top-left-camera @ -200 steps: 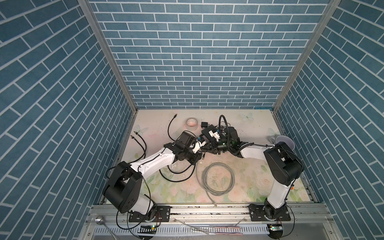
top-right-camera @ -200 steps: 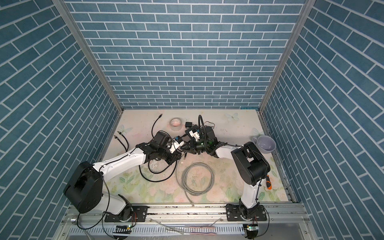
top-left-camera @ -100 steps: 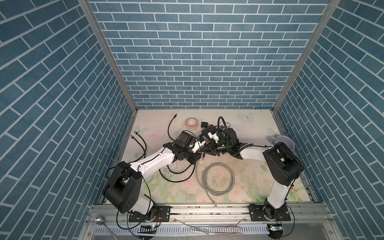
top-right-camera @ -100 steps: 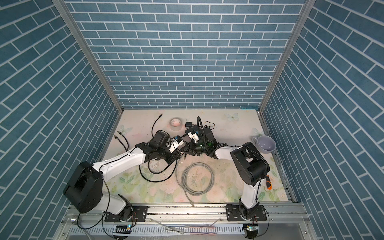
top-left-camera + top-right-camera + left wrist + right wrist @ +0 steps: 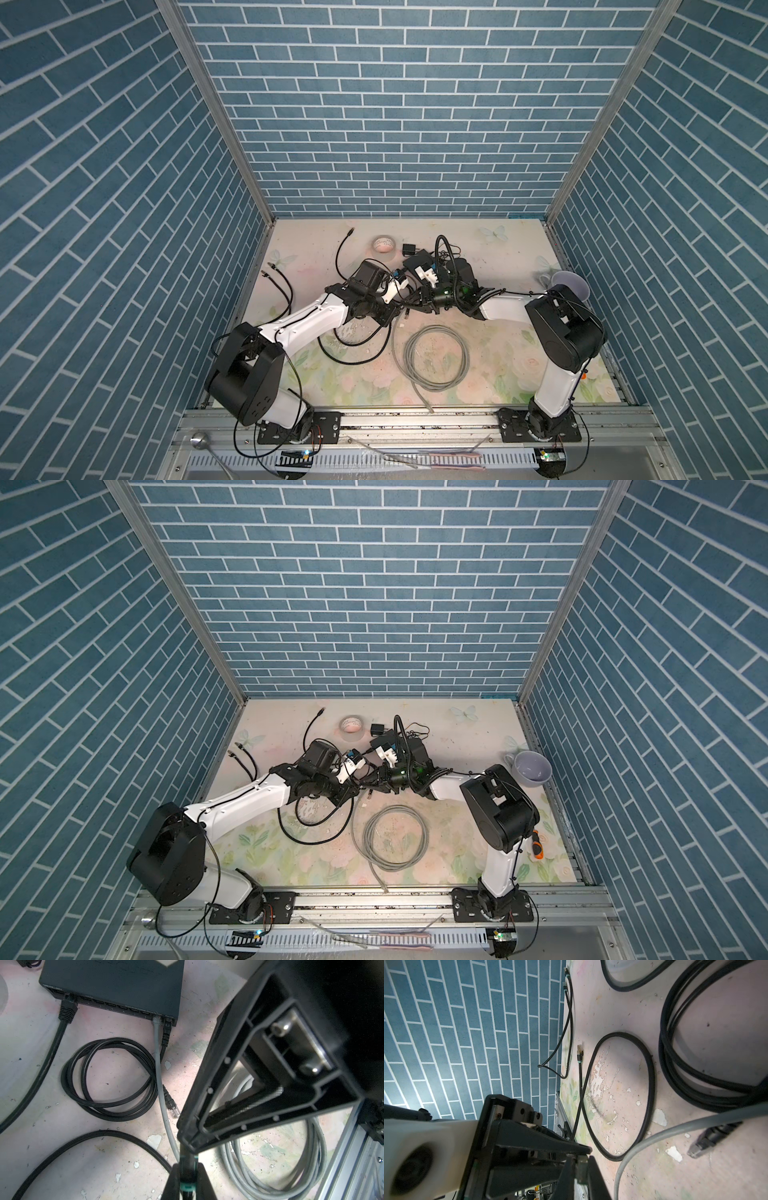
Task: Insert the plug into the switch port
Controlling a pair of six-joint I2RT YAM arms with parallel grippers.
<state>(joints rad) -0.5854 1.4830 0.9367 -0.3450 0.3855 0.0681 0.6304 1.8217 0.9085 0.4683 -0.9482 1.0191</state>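
Plug (image 5: 582,1162) sits near the worktop's (image 5: 498,332) middle, pinched by the left gripper, jaws closed on it. The right gripper is still closing, just beside it. Switch (image 5: 112,982) lies flat nearer the back edge, grey cable (image 5: 160,1076) in one port.

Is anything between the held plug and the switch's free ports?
Partly: a coiled black cable lies flat before the free ports of the switch, beside a plugged-in grey cable. The held plug could probably pass above.
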